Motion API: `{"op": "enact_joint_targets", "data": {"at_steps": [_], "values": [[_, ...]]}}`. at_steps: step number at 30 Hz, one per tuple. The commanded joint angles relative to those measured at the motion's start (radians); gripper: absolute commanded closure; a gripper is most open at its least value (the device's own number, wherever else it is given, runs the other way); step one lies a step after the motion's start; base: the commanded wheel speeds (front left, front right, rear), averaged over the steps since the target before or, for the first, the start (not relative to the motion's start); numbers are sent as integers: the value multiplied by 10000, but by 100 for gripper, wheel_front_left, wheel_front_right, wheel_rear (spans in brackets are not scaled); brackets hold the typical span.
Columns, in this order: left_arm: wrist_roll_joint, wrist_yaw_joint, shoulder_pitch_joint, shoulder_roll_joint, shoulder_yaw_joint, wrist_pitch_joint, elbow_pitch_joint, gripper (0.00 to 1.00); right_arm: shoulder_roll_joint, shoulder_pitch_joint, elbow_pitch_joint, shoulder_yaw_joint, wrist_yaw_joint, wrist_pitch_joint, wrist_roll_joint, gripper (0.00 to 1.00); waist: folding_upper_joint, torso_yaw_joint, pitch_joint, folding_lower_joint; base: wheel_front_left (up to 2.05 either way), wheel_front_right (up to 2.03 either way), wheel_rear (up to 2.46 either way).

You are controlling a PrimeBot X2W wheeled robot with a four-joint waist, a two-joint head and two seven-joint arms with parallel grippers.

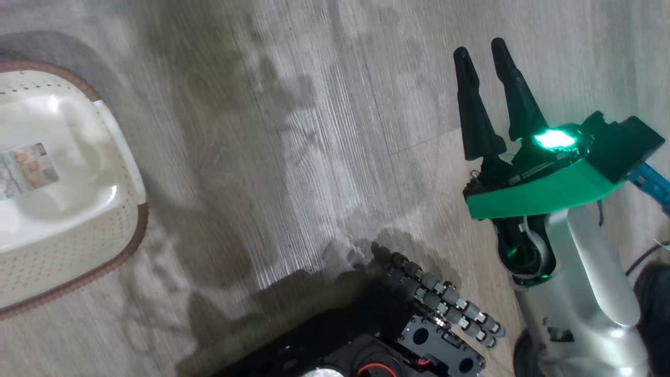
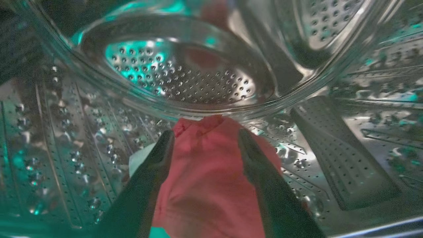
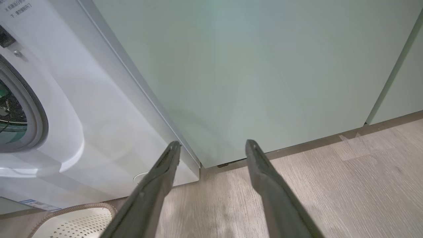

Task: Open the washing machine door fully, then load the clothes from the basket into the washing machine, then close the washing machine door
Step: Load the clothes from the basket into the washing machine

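illegible picture label [image 1: 26,170] on the basket [image 1: 78,251] floor, small unreadable print [image 3: 19,10] on the washing machine [image 3: 99,109] front

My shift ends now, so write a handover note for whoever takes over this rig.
Left gripper: open inside the steel drum, bright red garment lying between its fingers.
Right gripper: open, empty, above the wood floor.
Cream perforated plastic basket: no clothes seen in it.
Done: loading into the white washing machine.
Left: withdraw the left arm, close the door.
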Motion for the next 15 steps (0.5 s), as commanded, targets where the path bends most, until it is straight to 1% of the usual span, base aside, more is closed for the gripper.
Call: {"op": "enact_joint_targets", "data": {"at_steps": [1, 5, 9, 12, 13, 15], "values": [[-72, 22, 57, 289, 65, -163, -377, 0, -47, 313, -222, 15, 0, -91, -86, 0, 0, 132, -173, 0, 0, 0, 0], [-197, 113, 519, 96, 100, -471, -642, 0, -47, 378, -196, -131, 0, -91, -194, 0, 0, 311, -402, 0, 0, 0, 0], [-537, 326, 1624, -240, 305, -1000, -1370, 0, -47, 511, -156, -325, 0, -91, -394, 0, 0, 599, -827, 0, 0, 0, 0], [-715, 600, 2838, -448, 465, -1497, -2267, 0, -47, 641, -132, -481, 0, -91, -584, 0, 0, 867, -1190, 0, 0, 0, 0], [-873, 809, 3741, -633, 609, -1832, -3005, 0, -47, 735, -125, -600, 0, -91, -732, 0, 0, 1072, -1425, 0, 0, 0, 0], [-991, 1061, 4668, -819, 738, -2125, -3803, 0, -47, 816, -125, -717, 0, -91, -911, 0, 0, 1296, -1661, 0, 0, 0, 0]]}}
